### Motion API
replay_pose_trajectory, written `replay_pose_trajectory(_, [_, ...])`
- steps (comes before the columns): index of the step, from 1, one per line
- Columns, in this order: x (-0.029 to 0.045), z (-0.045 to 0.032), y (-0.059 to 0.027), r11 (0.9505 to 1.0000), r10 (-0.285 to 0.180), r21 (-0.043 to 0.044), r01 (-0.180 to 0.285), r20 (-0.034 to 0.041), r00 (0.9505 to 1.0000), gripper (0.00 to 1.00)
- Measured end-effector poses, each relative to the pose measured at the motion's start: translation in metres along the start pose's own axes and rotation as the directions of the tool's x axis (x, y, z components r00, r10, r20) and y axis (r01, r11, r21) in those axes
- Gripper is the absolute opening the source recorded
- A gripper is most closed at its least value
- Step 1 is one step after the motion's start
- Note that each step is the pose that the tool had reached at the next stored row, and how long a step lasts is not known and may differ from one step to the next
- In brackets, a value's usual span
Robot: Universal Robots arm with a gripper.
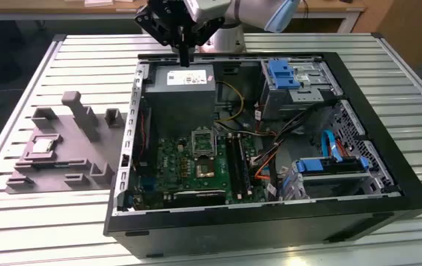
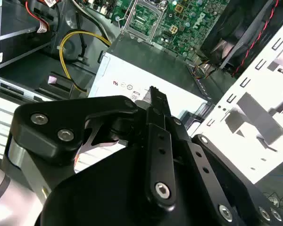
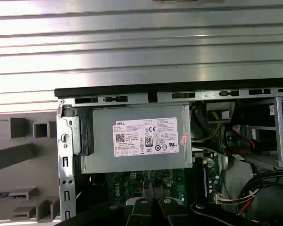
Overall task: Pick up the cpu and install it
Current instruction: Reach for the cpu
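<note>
Gripper (image 1: 186, 61): jaws pressed together, over power supply (image 1: 184, 95) at computer case (image 1: 270, 228) 12 o'clock rim.
Label (image 3: 146, 137): white printed sticker, atop power supply.
Cpu (image 1: 42, 146): on grey fixture (image 1: 70, 162), 9 o'clock of computer case, well apart from gripper.

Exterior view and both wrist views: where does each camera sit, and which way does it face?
Exterior view: off the arm, looking down on the table, open computer case and cpu on its grey holder; pincer hangs over the power supply.
First wrist view: on the wrist, facing down onto the power supply; pincer links show.
Second wrist view: on the wrist, looking along the pincer toward the motherboard.
Shared: all three show the power supply.
</note>
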State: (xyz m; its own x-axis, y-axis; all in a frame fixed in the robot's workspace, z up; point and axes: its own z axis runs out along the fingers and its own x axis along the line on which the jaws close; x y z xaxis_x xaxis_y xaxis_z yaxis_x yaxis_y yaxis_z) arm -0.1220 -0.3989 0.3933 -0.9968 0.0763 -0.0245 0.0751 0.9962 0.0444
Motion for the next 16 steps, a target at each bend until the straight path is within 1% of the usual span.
replay_pose_trajectory(7, [0.0008, -0.0008, 0.0, 1.0, 0.0, 0.0001, 0.0, -0.0001, 1.0, 0.11])
replay_pose_trajectory(16, [0.0036, -0.0008, -0.0002, 1.0, 0.0, 0.0, 0.0, 0.0, 1.0, 0.11])
